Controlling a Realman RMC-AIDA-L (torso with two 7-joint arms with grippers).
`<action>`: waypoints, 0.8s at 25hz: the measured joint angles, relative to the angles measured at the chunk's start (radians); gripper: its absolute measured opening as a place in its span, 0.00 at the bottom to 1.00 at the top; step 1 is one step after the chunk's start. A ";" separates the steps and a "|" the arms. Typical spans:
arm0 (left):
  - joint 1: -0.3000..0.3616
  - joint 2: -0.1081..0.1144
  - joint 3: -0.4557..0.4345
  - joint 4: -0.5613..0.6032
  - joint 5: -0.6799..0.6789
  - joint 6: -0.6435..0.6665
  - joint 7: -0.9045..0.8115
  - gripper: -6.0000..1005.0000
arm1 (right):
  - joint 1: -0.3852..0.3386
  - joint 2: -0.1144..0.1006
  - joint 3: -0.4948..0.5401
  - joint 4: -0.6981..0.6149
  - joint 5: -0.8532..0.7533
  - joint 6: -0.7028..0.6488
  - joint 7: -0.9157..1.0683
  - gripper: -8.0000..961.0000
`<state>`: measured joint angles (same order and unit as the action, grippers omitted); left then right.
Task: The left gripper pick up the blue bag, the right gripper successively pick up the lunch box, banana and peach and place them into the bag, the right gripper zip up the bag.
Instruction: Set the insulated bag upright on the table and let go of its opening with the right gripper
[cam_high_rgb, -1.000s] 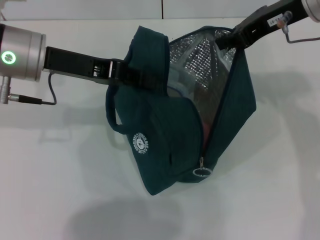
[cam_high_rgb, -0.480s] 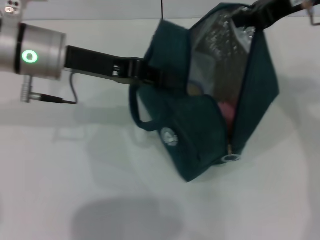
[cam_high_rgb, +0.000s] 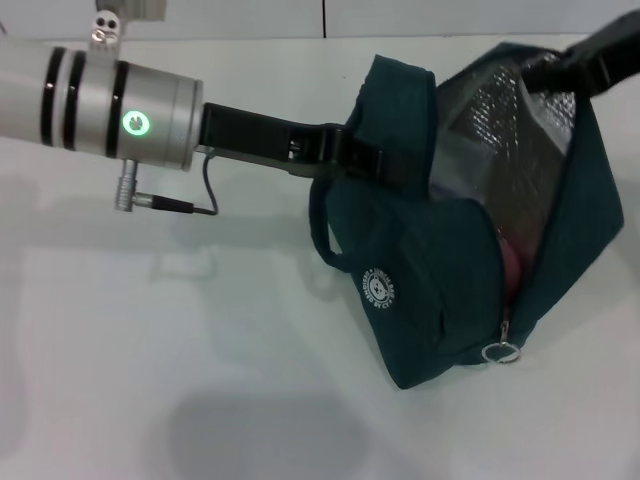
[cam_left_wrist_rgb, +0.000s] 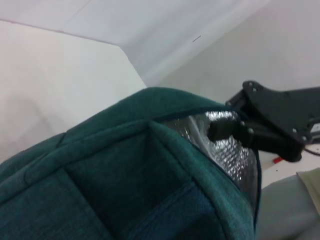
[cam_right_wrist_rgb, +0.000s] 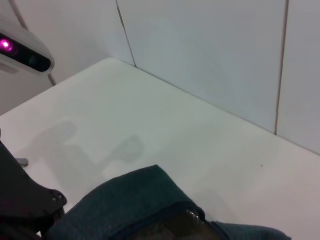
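Observation:
The blue bag (cam_high_rgb: 440, 270) hangs tilted above the white table (cam_high_rgb: 150, 350), stretched between both arms, its foil-lined mouth open toward the right. My left gripper (cam_high_rgb: 365, 160) is shut on the bag's near-left top edge by a handle. My right gripper (cam_high_rgb: 545, 72) comes in from the top right and pinches the opposite rim of the opening; the left wrist view shows this gripper (cam_left_wrist_rgb: 226, 131) on the foil edge. Something pink, the peach (cam_high_rgb: 510, 265), shows in the opening. The lunch box partly shows too; the banana is hidden. The ring zipper pull (cam_high_rgb: 502, 352) dangles at the bag's low end.
A loop handle (cam_high_rgb: 320, 235) hangs from the bag's left side, above the round white logo (cam_high_rgb: 378, 287). White wall panels (cam_right_wrist_rgb: 200, 55) rise behind the table's far edge. In the right wrist view the bag's top shows only along the bottom.
Both arms have carried the bag to the right, and the left arm reaches further across the table. The bag hangs lower on the right, with the zipper pull now further right.

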<state>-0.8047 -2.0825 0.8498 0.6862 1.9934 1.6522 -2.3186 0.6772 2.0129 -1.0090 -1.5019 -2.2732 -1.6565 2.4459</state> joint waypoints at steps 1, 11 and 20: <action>-0.001 0.000 0.000 -0.014 0.000 -0.009 0.010 0.04 | -0.006 0.001 0.000 0.002 0.002 0.005 -0.003 0.06; 0.016 0.000 -0.002 -0.030 0.000 -0.056 0.031 0.04 | -0.080 -0.006 0.040 0.054 0.184 0.081 -0.093 0.13; 0.026 0.001 -0.003 -0.031 0.002 -0.071 0.031 0.04 | -0.090 -0.008 0.077 0.058 0.192 0.040 -0.141 0.34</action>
<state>-0.7784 -2.0815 0.8465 0.6553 1.9951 1.5811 -2.2871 0.5874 2.0049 -0.9316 -1.4441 -2.0810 -1.6165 2.3047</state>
